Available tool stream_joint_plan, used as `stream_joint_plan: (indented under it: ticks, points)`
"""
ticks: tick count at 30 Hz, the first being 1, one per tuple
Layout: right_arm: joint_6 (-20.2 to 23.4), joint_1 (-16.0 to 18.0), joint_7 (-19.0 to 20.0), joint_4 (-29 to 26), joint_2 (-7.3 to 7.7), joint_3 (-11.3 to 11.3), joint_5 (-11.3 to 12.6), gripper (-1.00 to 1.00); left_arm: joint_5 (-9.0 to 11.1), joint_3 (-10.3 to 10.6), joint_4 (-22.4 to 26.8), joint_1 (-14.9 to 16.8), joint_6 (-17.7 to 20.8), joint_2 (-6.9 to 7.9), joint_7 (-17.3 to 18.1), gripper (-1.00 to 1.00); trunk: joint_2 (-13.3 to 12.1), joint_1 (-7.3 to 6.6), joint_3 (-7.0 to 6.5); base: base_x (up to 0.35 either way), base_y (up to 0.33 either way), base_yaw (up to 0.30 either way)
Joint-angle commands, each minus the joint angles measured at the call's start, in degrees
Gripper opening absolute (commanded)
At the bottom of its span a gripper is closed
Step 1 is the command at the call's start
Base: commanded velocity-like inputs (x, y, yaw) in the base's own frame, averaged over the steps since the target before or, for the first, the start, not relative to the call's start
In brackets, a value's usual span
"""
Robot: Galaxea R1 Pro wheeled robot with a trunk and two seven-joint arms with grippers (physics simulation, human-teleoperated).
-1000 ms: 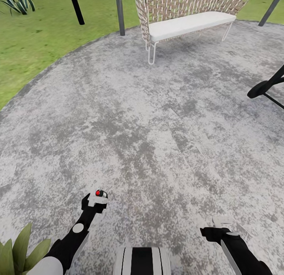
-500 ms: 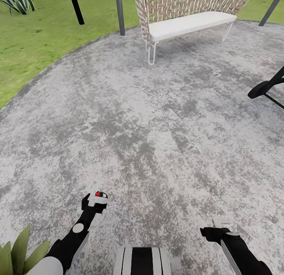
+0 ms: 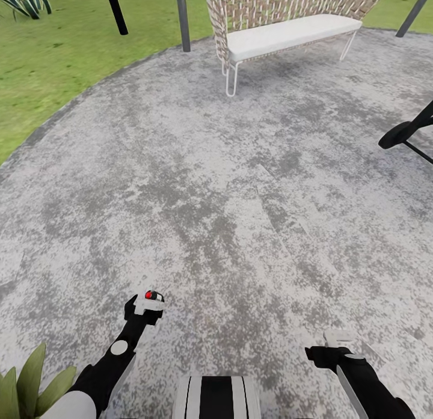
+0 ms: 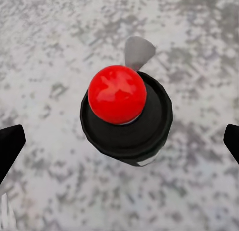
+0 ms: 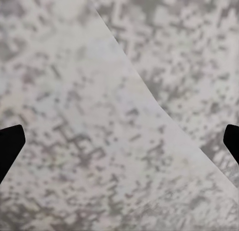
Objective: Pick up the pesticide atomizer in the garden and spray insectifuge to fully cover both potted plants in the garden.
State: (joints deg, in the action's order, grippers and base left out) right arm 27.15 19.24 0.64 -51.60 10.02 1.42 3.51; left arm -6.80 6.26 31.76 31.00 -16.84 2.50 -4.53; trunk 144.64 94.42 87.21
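Left gripper (image 3: pixel 146 303) is open above a red-capped black object (image 4: pixel 124 114) over gravel (image 3: pixel 240 196).

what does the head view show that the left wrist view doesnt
The head view alone takes in the lawn, the white bench, leaves at the near left corner and both arms, with the right gripper. The left wrist view alone gives a close look down on a black cap with a red ball on it. Both share the grey gravel patio and that red-topped object at the left gripper.
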Motion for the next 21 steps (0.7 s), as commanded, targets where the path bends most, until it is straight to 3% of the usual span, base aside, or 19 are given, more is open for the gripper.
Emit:
stream_joint_plan:
  ticks: [1,21]
  points:
    - [0.3,0.0,0.1,-0.1,0.0,0.1,0.4,1.0,-0.6,0.2,0.0,0.0,-0.1,0.05,-0.5,1.0,0.0,-0.01,0.03,0.0,0.0,0.0]
    - [0.3,0.0,0.1,-0.1,0.0,0.1,0.4,1.0,-0.6,0.3,-0.1,0.0,-0.1,0.05,-0.5,1.0,0.0,-0.01,0.04,0.019,0.0,0.0]
